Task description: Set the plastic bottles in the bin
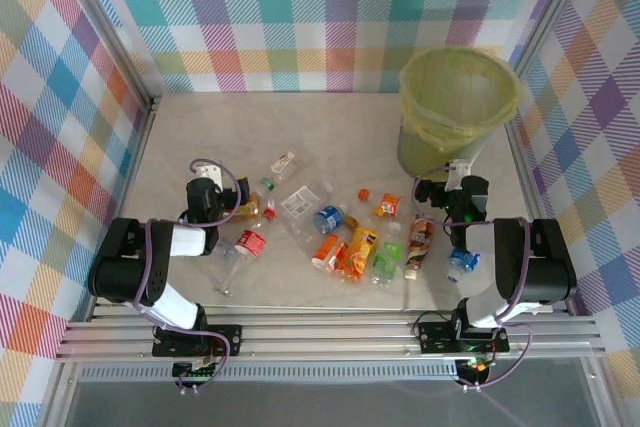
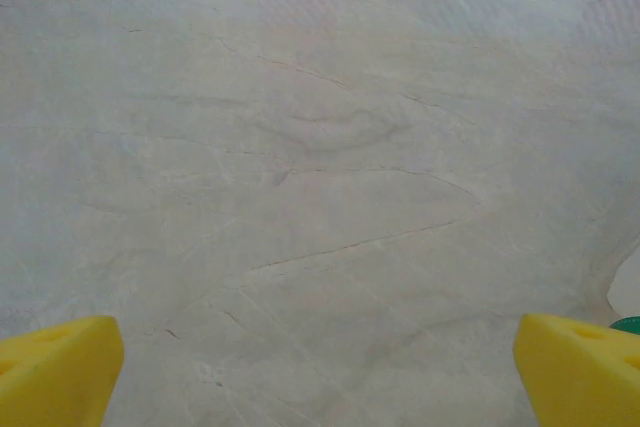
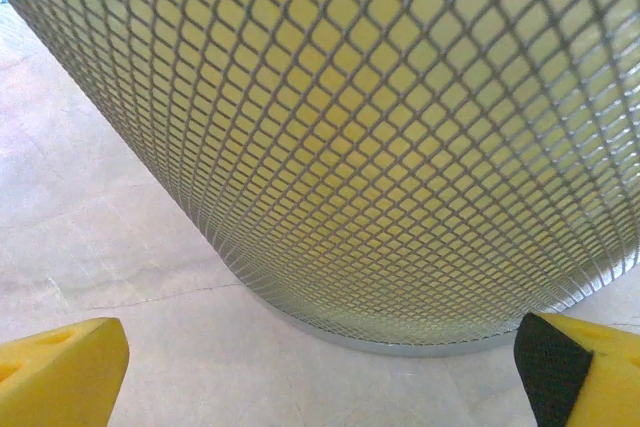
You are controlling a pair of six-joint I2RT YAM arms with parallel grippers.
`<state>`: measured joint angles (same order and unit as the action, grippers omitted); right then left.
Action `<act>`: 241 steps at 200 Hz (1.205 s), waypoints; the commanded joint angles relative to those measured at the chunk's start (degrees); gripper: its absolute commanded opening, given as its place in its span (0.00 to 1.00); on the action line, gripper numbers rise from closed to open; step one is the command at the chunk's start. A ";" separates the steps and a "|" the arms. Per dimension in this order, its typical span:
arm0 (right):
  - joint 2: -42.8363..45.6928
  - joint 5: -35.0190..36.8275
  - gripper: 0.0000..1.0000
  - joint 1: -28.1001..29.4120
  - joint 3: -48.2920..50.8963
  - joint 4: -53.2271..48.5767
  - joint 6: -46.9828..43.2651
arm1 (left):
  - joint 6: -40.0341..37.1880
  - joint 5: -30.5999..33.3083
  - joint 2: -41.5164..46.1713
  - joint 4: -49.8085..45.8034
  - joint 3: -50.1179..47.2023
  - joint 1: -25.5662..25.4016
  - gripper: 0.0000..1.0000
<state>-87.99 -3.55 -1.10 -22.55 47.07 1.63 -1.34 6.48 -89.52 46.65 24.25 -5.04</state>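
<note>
Step in hand, as you should read it: the start of a pick. No bottle is gripped, and the visible part of the bin shows just its yellowish liner. Left gripper: jaws spread wide, yellow fingertips at the lower corners of its wrist view, bare table between and ahead of them. It holds nothing and touches nothing. Right gripper: equally wide and empty, facing the bin's mesh wall close ahead, apart from it. Most of the plastic bottles lie scattered between the two grippers, to the right of the left one and to the left of the right one, mostly back toward the bases. A red-labelled bottle lies near the left gripper, and a brown-labelled bottle just beside the right wrist. Next move, in my judgement: turn one gripper back toward its nearest bottle, straddle the body across its width, then close.
</note>
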 commanded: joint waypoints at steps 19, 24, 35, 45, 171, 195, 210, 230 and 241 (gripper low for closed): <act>0.02 -0.96 1.00 0.04 -0.96 0.61 -0.59 | -0.57 -0.42 -0.13 -0.52 0.01 0.69 1.00; 0.01 -0.97 1.00 0.07 -0.96 0.59 -0.65 | -0.59 -0.40 -0.13 -0.54 0.05 0.68 1.00; 0.01 -1.01 1.00 0.10 -1.01 0.61 -0.66 | -0.52 -0.41 -0.16 -0.55 0.01 0.73 1.00; -0.04 -0.96 1.00 0.01 -1.01 0.65 -0.66 | -0.57 -0.41 -0.13 -0.60 0.05 0.71 1.00; 0.01 -0.99 1.00 0.10 -0.93 0.61 -0.62 | -0.59 -0.41 -0.24 -0.55 0.04 0.73 1.00; 0.09 -1.78 1.00 0.04 -0.95 0.64 -0.80 | -0.52 -0.39 -0.23 -0.61 0.07 0.73 1.00; 0.57 -2.81 1.00 0.04 -1.62 -0.99 -1.36 | -0.48 -0.57 -0.24 -0.72 0.10 0.73 1.00; 1.73 -2.49 1.00 0.05 -1.05 -0.87 -1.29 | -0.41 -0.71 -0.14 -0.75 0.05 0.77 1.00; 2.56 -2.49 1.00 0.01 -0.50 -0.49 -1.32 | -0.54 -1.17 -0.07 -0.80 0.14 0.82 1.00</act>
<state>-87.81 -4.62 -1.10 -22.92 46.04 1.04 -1.34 6.46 -89.52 46.65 24.25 -5.04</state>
